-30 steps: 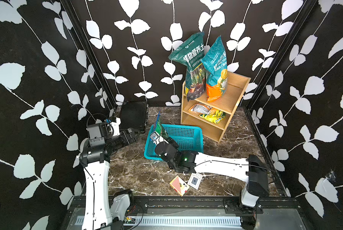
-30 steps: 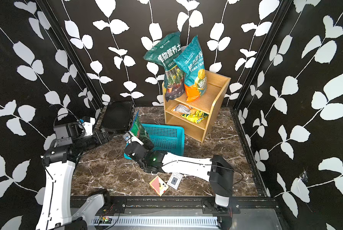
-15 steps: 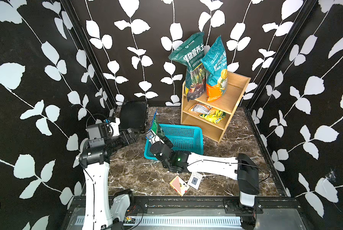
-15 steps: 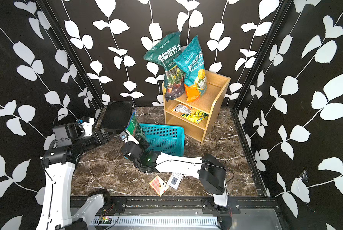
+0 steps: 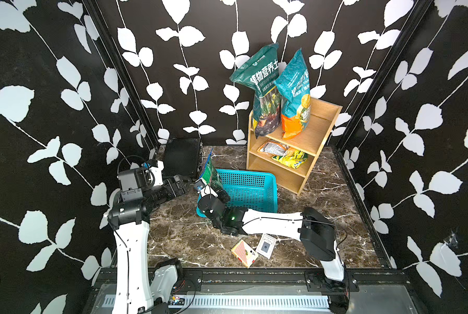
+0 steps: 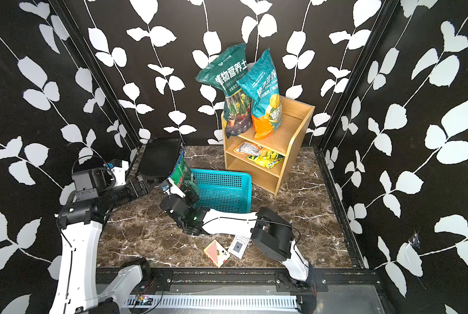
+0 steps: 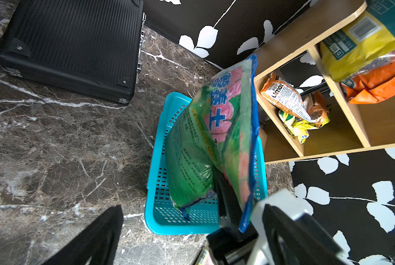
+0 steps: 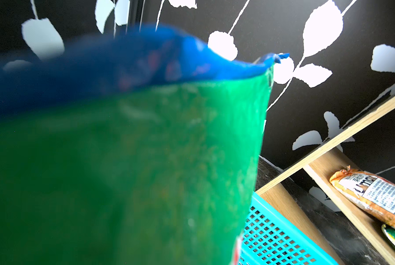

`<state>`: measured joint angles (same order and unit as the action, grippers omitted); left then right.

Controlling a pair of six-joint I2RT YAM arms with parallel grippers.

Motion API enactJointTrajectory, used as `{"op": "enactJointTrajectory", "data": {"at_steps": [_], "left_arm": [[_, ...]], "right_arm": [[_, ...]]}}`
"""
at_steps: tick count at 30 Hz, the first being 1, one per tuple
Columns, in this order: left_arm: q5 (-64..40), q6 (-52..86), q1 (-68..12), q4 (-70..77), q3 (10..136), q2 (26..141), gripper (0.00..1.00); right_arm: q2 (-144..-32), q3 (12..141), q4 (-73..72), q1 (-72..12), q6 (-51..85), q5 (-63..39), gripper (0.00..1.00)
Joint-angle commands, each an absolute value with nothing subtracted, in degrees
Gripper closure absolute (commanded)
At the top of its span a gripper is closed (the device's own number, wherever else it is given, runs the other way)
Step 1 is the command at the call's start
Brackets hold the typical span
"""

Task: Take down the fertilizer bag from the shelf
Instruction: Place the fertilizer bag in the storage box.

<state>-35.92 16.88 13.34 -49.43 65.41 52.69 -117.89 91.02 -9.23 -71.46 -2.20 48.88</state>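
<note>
- Clock directions are read in the top views, with 12 o'clock at the back wall.
- The right gripper (image 5: 216,190) is closed on the fertilizer bag (image 5: 209,174), with its jaws pinched tight on the bag's lower part.
- The bag is green with a blue top edge. It rises from the gripper toward 11 o'clock and is tilted rather than upright.
- In the right wrist view the bag fills most of the frame directly ahead of the gripper.
- The bag's lower end sits within the 9 o'clock end of the turquoise basket (image 5: 250,181). Whether it touches the basket floor cannot be told.
- The bag is off the shelf (image 5: 316,128), which stands at 1 o'clock from the basket, well apart from the bag.
- On the shelf's top tier, a dark-green bag (image 5: 262,89) and a teal-and-orange bag (image 5: 295,95) stand touching each other.
- On the middle tier, an orange-and-white packet (image 5: 272,148) lies on a yellow packet (image 5: 291,159).
- The left gripper (image 5: 179,182) is at 9 o'clock from the bag, near it but apart. It is just in front of the black case (image 5: 182,157). How far it is open cannot be told.
- A card box (image 5: 244,252) and a single card (image 5: 266,245) lie on the desk (image 5: 186,236) at 6 o'clock from the basket, beside the right arm.
</note>
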Motion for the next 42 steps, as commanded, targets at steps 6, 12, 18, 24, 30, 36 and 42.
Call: {"op": "enactJointTrajectory", "data": {"at_steps": [6, 12, 18, 24, 30, 36, 42], "left_arm": [[-35.54, 16.44, 13.8, -49.74, 66.51, 52.27, 0.03], [-34.98, 16.3, 13.79, -50.3, 66.96, 51.57, 0.03], [-34.94, 16.3, 13.77, -50.32, 66.95, 51.58, 0.03], [-34.97, 16.27, 13.79, -50.23, 66.97, 51.26, 0.03], [-32.86, 16.26, 13.8, -50.35, 67.15, 50.98, 0.03], [-32.61, 16.16, 13.76, -50.52, 67.21, 51.01, 0.03], [-30.89, 15.91, 13.78, -51.15, 67.74, 50.09, 0.03]], "right_arm": [[-117.68, 95.77, -21.52, -71.02, -1.26, 53.27, 1.0], [-118.62, 94.96, -21.53, -71.1, 0.43, 52.24, 1.0], [-119.91, 94.39, -21.84, -71.7, 0.79, 51.8, 1.0], [-121.24, 93.71, -22.23, -72.5, 1.85, 51.43, 0.81], [-120.16, 90.83, -25.45, -73.71, -0.18, 45.99, 0.4], [-118.27, 89.61, -24.77, -74.53, 0.03, 40.95, 0.31], [-115.39, 86.43, -25.4, -74.55, 3.89, 30.77, 0.13]]}}
